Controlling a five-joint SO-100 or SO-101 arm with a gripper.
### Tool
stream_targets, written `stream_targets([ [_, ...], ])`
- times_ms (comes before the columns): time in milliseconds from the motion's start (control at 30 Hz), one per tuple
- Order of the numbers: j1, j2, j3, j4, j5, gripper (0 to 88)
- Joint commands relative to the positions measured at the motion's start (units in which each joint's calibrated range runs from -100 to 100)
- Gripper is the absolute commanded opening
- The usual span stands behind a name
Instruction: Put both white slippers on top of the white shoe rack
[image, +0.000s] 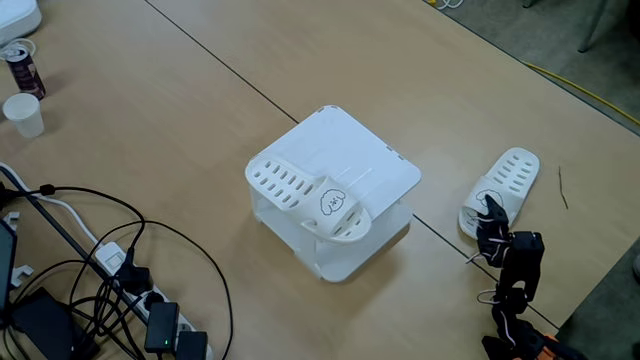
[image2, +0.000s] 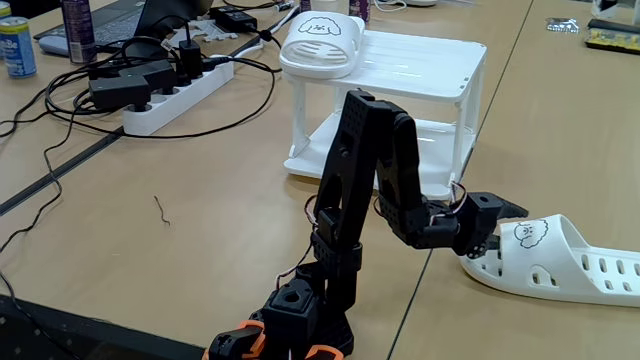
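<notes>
While lying on the shoe rack, one slipper overhangs an edge. Gripper touching other slipper on table; jaws part open.

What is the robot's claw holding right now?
Probably nothing yet. The gripper is right at the toe end of the slipper on the table, but its jaws are still part open.

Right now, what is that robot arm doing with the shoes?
It is tidying slippers onto the white shoe rack. One white slipper already lies on top, near the rack's edge. The other slipper is on the table, and the end effector is reaching down at its strap end, seemingly to grab it.
</notes>
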Motion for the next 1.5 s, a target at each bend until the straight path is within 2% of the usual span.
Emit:
stream_targets([
  [0, 1.7, -0.3, -1.6, -1.5, 0.4, 19.2],
  [800, 2.6, -0.5, -1.1, -1.5, 0.4, 18.5],
  [867, 2.6, -0.5, -1.1, -1.5, 0.4, 14.8],
  [933, 2.6, -0.4, -1.1, -1.5, 0.4, 1.3],
  [967, 2.6, -0.3, -1.1, -1.5, 0.4, 0.0],
  [1000, 2.6, -0.3, -1.1, -1.5, 0.4, 1.8],
  [1333, 3.1, -1.0, -1.9, -1.5, 0.4, 0.8],
  [1467, 4.4, -3.1, -7.5, -1.5, 0.4, 0.8],
])
